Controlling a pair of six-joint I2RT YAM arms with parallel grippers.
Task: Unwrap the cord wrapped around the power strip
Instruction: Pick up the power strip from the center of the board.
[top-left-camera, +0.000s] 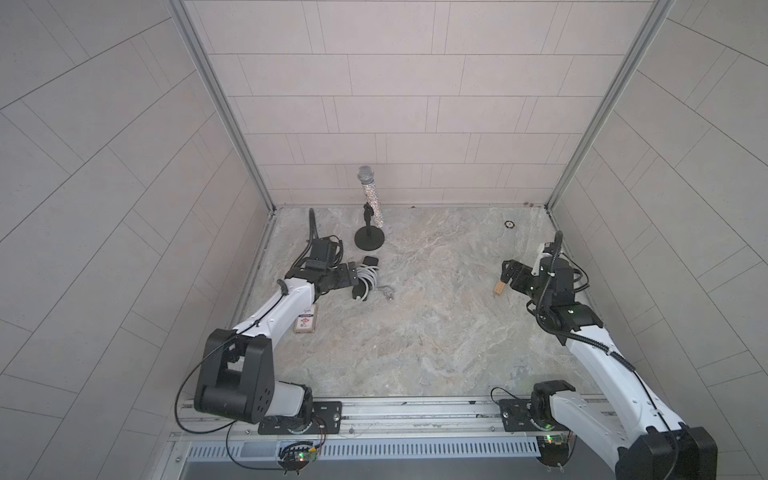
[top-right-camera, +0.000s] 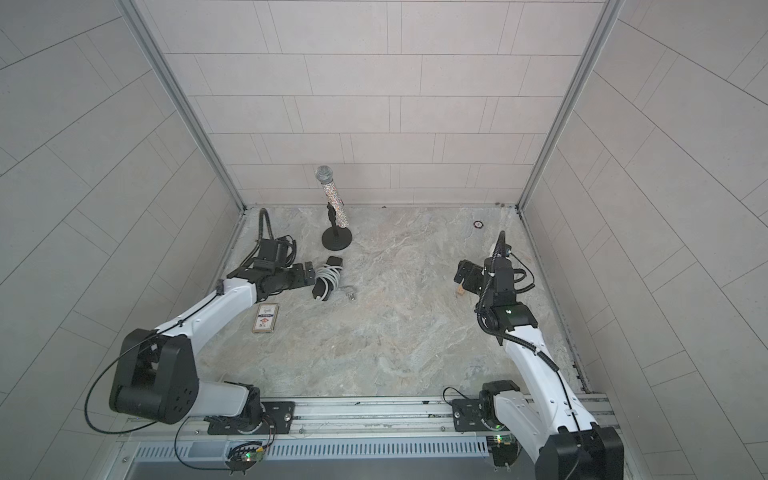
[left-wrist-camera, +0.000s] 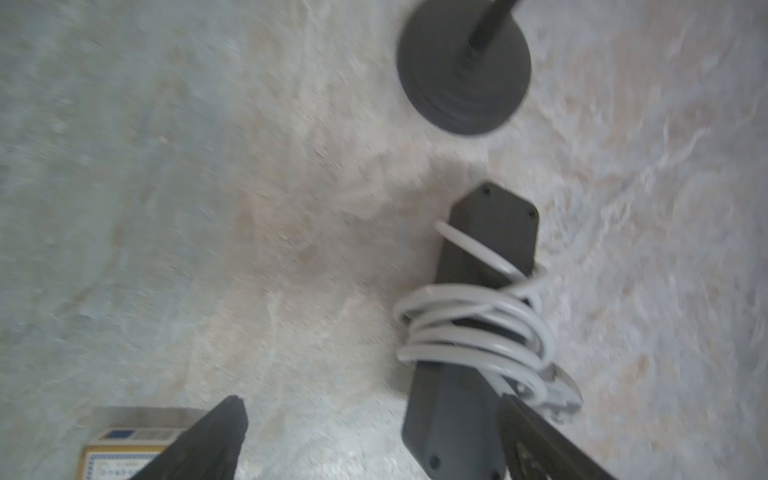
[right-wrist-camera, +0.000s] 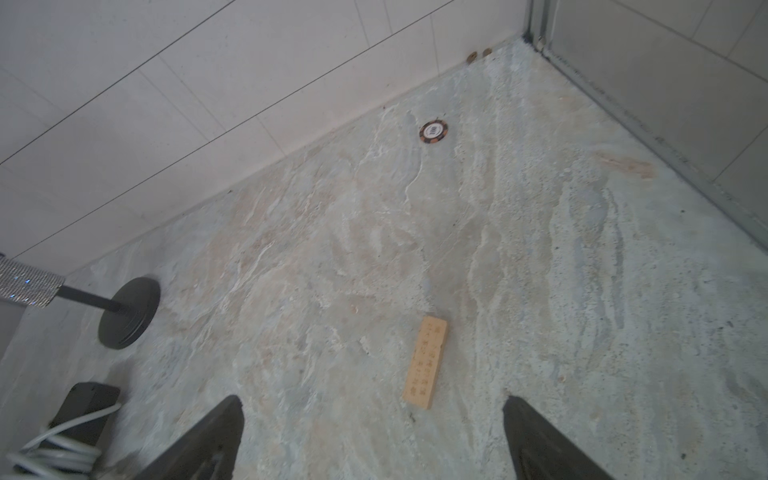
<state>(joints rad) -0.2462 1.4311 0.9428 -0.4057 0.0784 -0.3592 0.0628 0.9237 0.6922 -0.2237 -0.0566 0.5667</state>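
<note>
Power strip (top-left-camera: 370, 262) is being seen lying flat on the tabletop (top-left-camera: 436, 332) at about 10 o'clock from its centre in both top views, plain back up, long axis running roughly 1 to 7 o'clock. The cord (left-wrist-camera: 457, 305) is being carried as several loose turns around the middle of the bar, with the plug (top-right-camera: 352, 296) trailing free at 4 o'clock of the strip. Left gripper (left-wrist-camera: 374, 405) is being held wide and empty just beside the strip's 9 o'clock side; contact with the bar cannot be told. Right gripper (right-wrist-camera: 372, 403) is being held wide and empty, well apart at 3 o'clock of the tabletop. Judged handling: the bar is being taken as rigid, light and smooth, likely to slide if the cord alone is pulled; the cord is being taken as soft but springy, with turns prone to snagging. Hold being suggested: the bare black end at 1 o'clock for pinning, the plug end for pulling. Not being shown: socket face, cord-to-bar joint, turns underneath. The turn count is being blurred in the left wrist view, and the near end is being cut off by the frame and partly covered by one finger (left-wrist-camera: 540, 440).
</note>
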